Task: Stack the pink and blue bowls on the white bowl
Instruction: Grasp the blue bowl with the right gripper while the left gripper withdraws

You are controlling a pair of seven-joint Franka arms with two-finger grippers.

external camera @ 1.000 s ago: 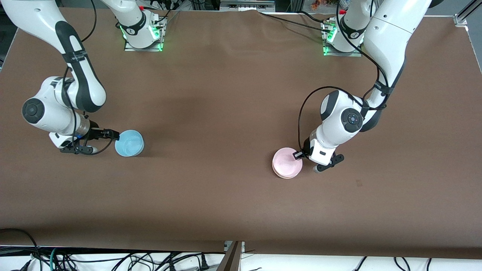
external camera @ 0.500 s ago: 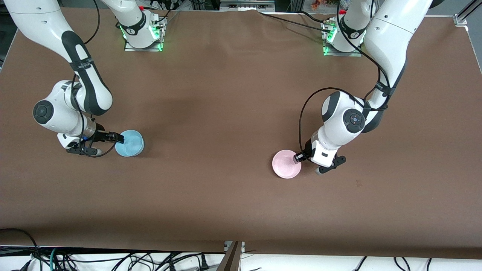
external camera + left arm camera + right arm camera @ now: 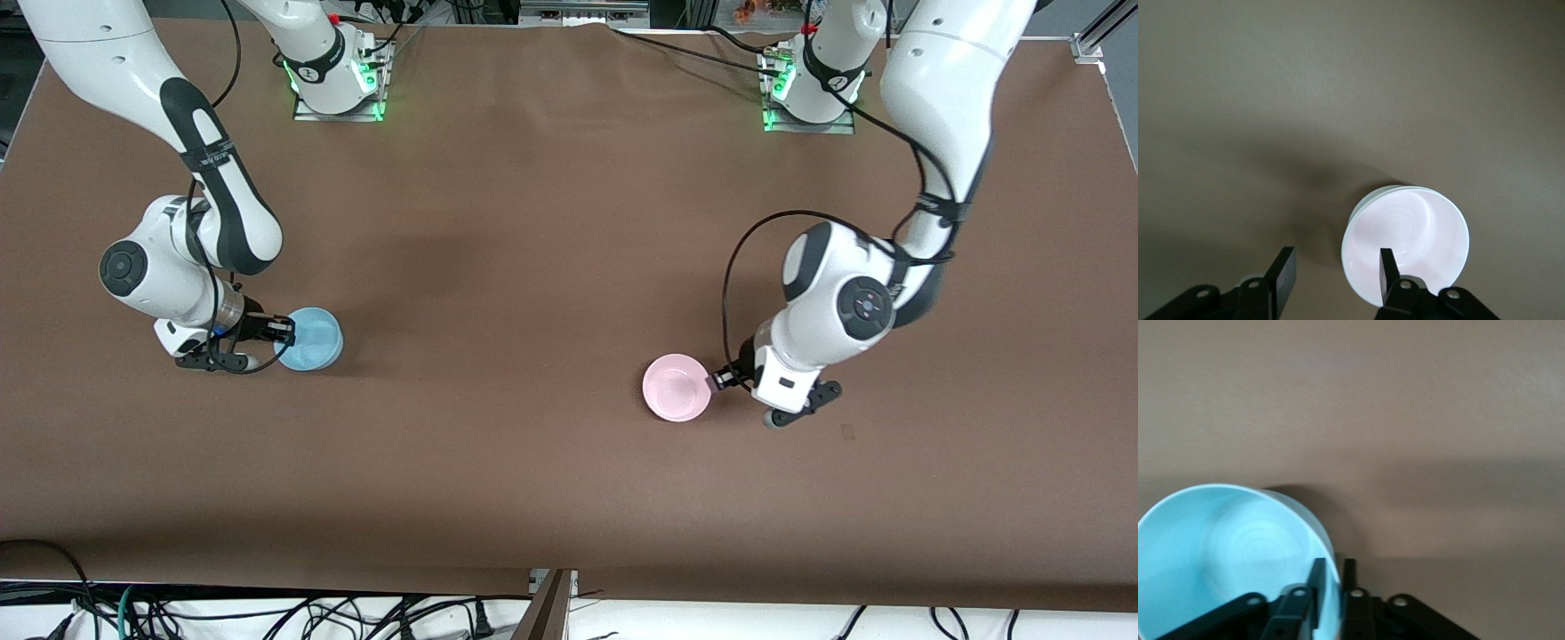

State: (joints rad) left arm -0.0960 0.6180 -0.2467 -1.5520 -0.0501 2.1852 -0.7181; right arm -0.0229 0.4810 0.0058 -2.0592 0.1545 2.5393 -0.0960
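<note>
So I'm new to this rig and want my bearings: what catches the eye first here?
Two small glossy bowls on the brown table. The sky-blue bowl sits toward the right arm's end, its rim pinched by the right tool. The pale pink bowl, nested on a white one, sits toward the left arm's end, with the left tool open beside it.

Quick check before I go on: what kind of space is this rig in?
Most likely a robotics lab bench: a brown-covered table with arm bases bolted along its edge, loose cables under its edge, and only test props, a pink bowl and blue bowl.
</note>
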